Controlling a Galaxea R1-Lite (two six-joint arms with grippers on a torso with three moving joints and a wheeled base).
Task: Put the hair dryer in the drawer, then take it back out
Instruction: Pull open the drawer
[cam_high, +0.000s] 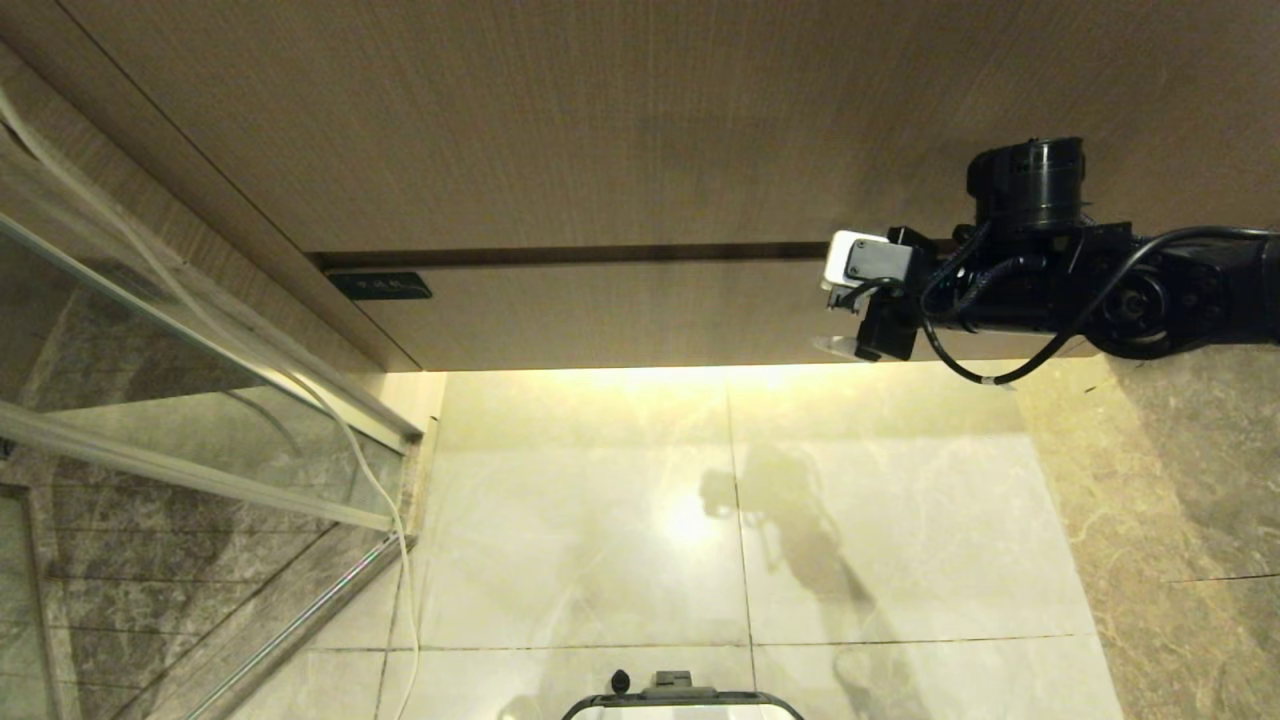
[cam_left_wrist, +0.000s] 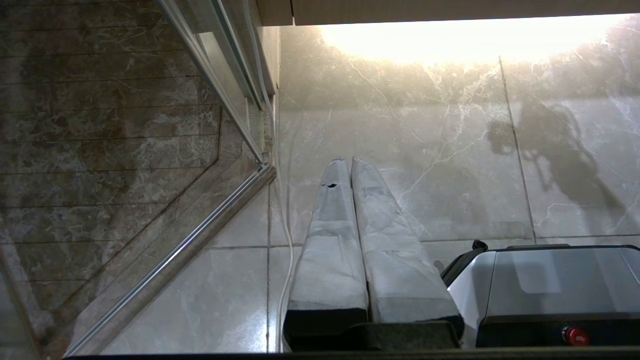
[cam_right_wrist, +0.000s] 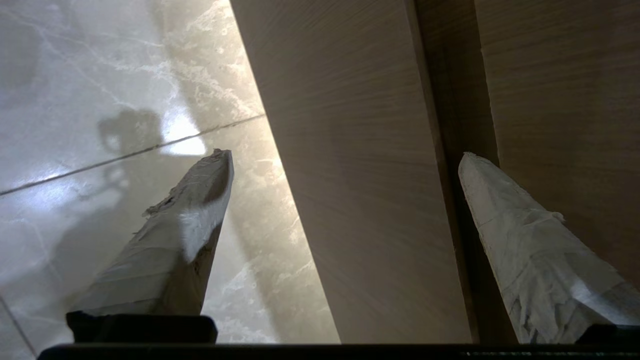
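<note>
Robot base (cam_high: 680, 700) at bottom centre; right gripper (cam_right_wrist: 345, 165), fingers spread and empty, straddles the shut drawer (cam_high: 620, 315) front: rigid, smooth, handle-less, best hooked underneath.

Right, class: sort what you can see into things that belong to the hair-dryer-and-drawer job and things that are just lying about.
Belongs to the job:
- drawer
- right gripper, open, a finger on either side of the drawer front
(The hair dryer is not in view.)

Just around:
- taller wood panel
- glass shower door
- white cord
- tiled floor
- left gripper, shut, over the floor
</note>
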